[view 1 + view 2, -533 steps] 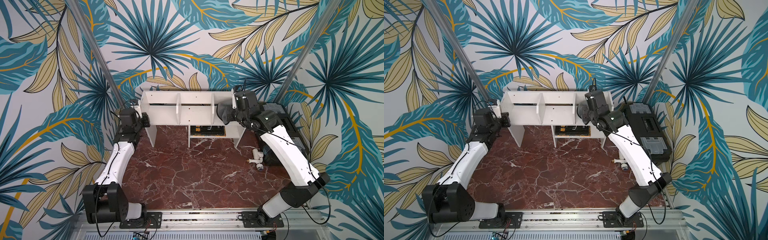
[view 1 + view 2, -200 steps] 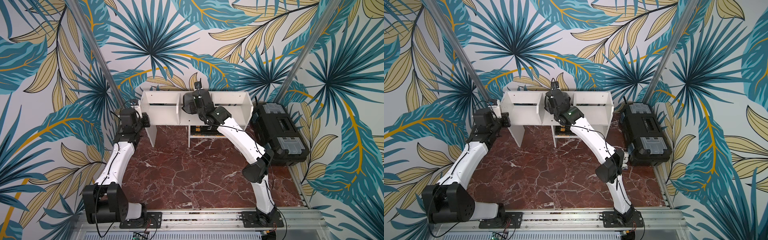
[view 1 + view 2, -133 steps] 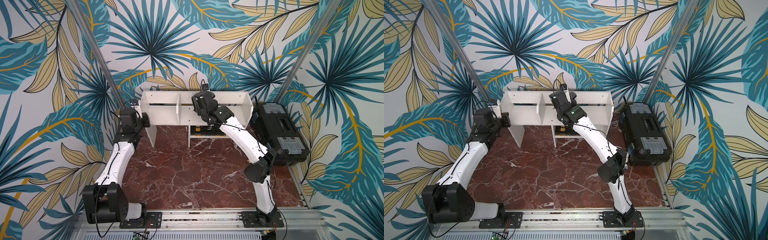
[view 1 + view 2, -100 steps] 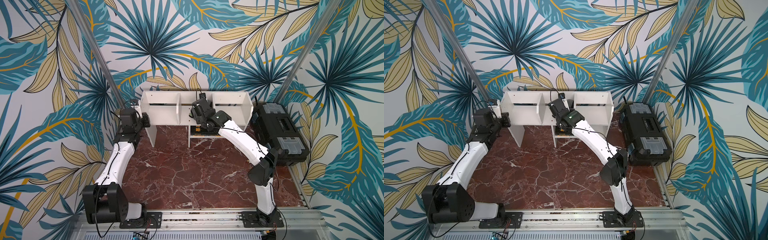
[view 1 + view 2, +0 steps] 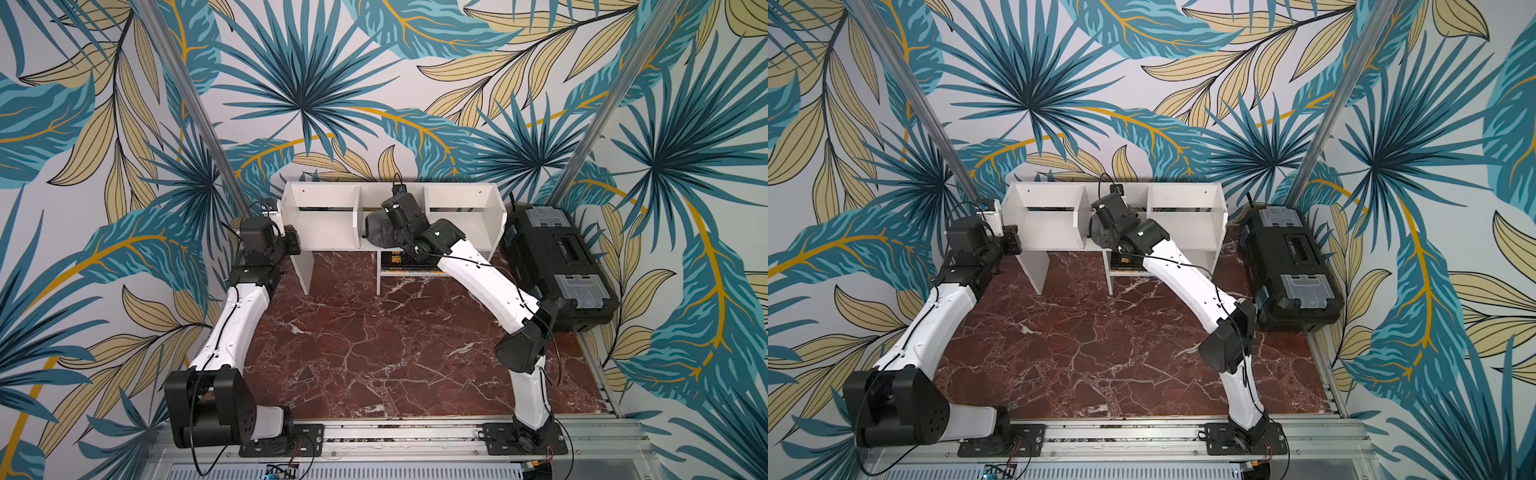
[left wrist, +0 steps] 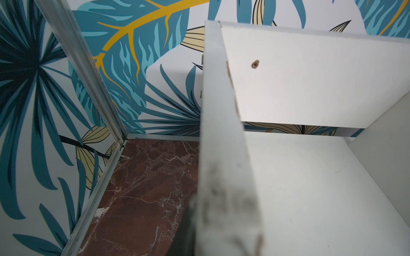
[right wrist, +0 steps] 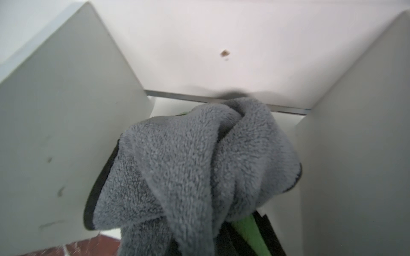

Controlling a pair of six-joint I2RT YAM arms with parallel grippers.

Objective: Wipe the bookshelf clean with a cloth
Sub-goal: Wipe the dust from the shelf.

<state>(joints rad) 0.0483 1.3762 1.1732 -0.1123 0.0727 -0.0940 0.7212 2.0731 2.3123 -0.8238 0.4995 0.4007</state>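
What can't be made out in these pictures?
- Right pincer fingertips: right wrist view, buried in the cloth.
- Left pincer: left wrist view, blurred; one finger behind the bookshelf side panel.
- Orange-labelled item under the bookshelf: both top views, too small, partly behind the right arm.

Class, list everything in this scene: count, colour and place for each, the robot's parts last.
bookshelf: one, white, against the back wall.
cloth: one, dark grey, in the middle compartment.
toolbox: one, black with grey latches, right of the bookshelf.
flat item: one, black with orange print, under the bookshelf.
table: one, red-brown marble.
left gripper: one, black, shut on the bookshelf's left end panel.
right gripper: one, black, shut on the cloth.
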